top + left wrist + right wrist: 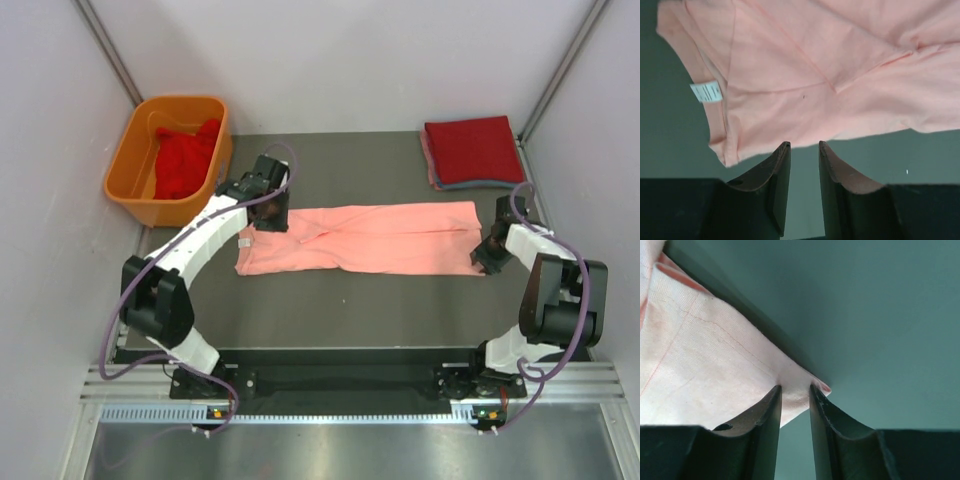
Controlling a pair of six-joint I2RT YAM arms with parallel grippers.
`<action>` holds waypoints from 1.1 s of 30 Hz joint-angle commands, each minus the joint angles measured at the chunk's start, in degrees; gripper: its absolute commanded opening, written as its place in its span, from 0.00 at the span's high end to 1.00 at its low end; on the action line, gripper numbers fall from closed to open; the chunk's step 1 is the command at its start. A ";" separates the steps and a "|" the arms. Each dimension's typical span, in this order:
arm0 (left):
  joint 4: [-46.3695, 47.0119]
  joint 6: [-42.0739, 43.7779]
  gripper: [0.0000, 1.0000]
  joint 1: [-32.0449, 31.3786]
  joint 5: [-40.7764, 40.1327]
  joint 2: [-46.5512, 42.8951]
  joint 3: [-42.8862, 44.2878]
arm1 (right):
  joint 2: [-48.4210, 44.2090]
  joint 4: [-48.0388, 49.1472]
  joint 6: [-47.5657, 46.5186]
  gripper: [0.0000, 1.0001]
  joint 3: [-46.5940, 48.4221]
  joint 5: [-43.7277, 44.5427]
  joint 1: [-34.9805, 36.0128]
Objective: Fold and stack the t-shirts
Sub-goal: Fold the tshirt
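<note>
A salmon-pink t-shirt point(360, 240) lies folded into a long strip across the middle of the dark table. Its white neck label point(244, 241) is at the left end and also shows in the left wrist view point(706, 92). My left gripper point(270, 218) sits at the strip's far left edge. Its jaws point(804, 146) stand slightly apart and empty, with the tips well above the cloth point(840, 75). My right gripper point(487, 252) is at the strip's right near corner. Its jaws point(796, 387) stand slightly apart around that corner of the shirt point(705, 365), which lies flat on the table.
An orange tub point(150, 208) at the back left holds a crumpled red t-shirt point(187, 160). A stack of folded shirts with a red one on top point(472, 148) sits at the back right corner. Grey walls close in on both sides.
</note>
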 commanded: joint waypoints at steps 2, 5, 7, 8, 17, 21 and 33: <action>3.59 -6.01 0.65 0.32 1.76 -6.98 -8.11 | -0.51 2.79 0.68 0.72 -1.09 2.45 -0.57; 2.46 -7.16 0.64 0.32 -0.87 -9.80 -11.29 | -0.95 2.44 0.59 0.78 -1.96 2.56 -1.45; 0.53 -8.29 0.64 0.32 -3.59 -10.76 -11.83 | -0.95 2.26 0.24 0.81 -2.06 2.73 -1.89; -1.05 -8.74 0.64 0.32 -5.08 -11.03 -12.44 | -1.04 2.09 0.15 0.82 -1.97 2.73 -1.98; 2.72 -9.01 0.57 0.49 -5.36 -17.19 -16.84 | -0.86 -6.61 -0.03 0.70 5.24 1.50 -2.59; 2.36 -8.39 0.57 0.49 -3.70 -17.18 -15.96 | -2.44 -6.88 1.03 0.67 3.40 -0.70 -2.77; 3.86 -7.59 0.56 0.49 -4.57 -19.03 -20.18 | -0.42 -0.38 5.51 0.70 -3.46 1.22 -2.86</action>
